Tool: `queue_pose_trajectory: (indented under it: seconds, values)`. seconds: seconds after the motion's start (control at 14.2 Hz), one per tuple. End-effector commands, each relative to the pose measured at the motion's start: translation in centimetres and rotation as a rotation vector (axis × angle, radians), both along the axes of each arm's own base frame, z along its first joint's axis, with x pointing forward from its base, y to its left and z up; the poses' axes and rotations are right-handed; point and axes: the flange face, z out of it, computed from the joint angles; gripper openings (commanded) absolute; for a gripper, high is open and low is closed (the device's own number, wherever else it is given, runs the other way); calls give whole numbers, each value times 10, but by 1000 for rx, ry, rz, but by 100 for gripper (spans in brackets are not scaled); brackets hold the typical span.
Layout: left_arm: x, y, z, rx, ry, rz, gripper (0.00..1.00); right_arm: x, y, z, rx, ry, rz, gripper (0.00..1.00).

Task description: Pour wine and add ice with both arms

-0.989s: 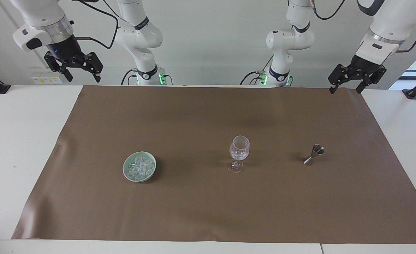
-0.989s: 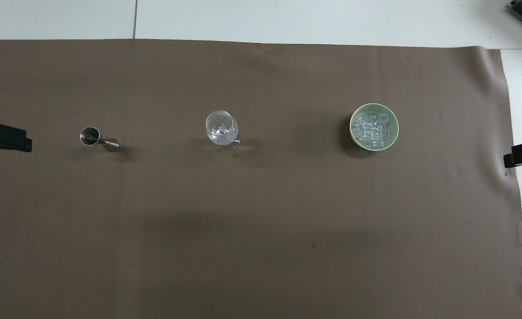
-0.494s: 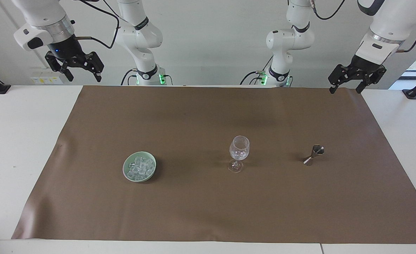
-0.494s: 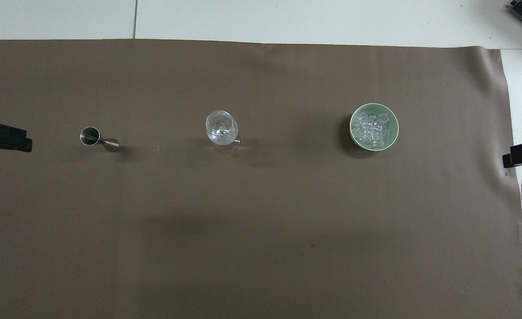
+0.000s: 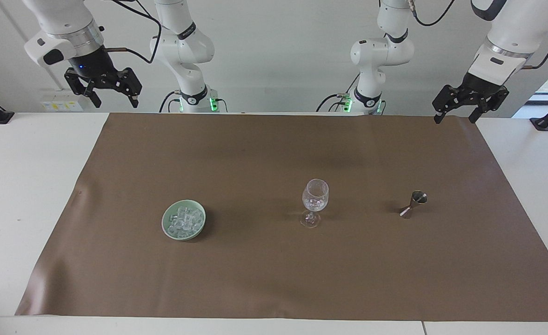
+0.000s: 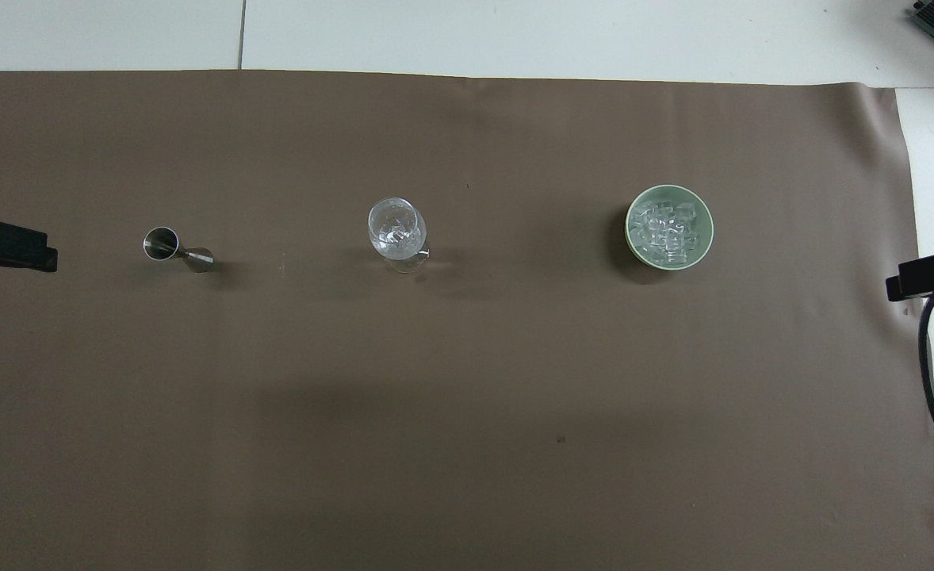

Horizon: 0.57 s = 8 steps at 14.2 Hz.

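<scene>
Claws raised apart, left claw (image 5: pixel 457 113) spread, right claw (image 5: pixel 114 95) spread

My two arms (image 5: pixel 506 28) are white with silver wrist rings and black cables; my left gripper (image 5: pixel 455 114) and my right gripper (image 5: pixel 116 95) are black. The table (image 5: pixel 23 186) is white, and a plain brown mat (image 5: pixel 274 270) without pattern covers it. The bowl (image 5: pixel 166 228) is pale green, and the ice (image 5: pixel 184 220) in it is clear and colourless. The stemmed glass (image 5: pixel 315 194) is clear. The jigger (image 5: pixel 413 204) is silver metal.
</scene>
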Motion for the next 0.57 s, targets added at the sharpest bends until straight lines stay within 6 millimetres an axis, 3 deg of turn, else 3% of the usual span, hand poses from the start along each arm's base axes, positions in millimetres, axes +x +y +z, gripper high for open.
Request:
queue_pose_trajectory:
  seconds: [0.0,0.49]
  values:
    - [-6,3,3,18,3,-7,100,-6,0,2,11,-5,-12,100]
    - [-6,3,3,18,3,-7,100,-10,-6,2,12,6,-25,100]
